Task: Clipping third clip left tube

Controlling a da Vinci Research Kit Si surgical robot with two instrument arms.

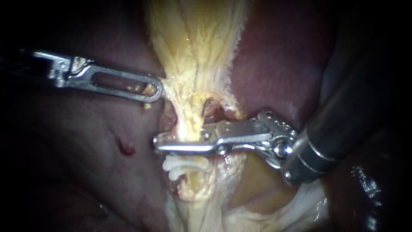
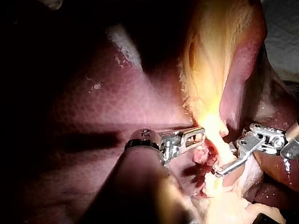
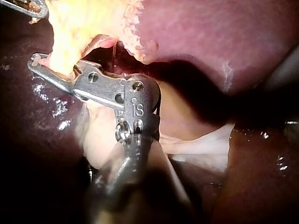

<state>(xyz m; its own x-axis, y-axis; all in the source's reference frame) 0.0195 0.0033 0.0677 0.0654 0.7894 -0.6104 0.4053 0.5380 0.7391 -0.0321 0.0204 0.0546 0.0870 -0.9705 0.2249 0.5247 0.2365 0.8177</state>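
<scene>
Though pale, clips (image 1: 183, 165) on yellow tube (image 1: 192, 124).

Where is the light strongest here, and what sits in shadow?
Endoscope view: light pools on the central yellow tissue, the edges fall dark, and wet tissue glints lower right. Left wrist view: the yellow tissue glares; the left instrument has its shaft in shadow. Right wrist view: the right instrument is shadowed along its shaft; glints dot the liver beside it.
</scene>
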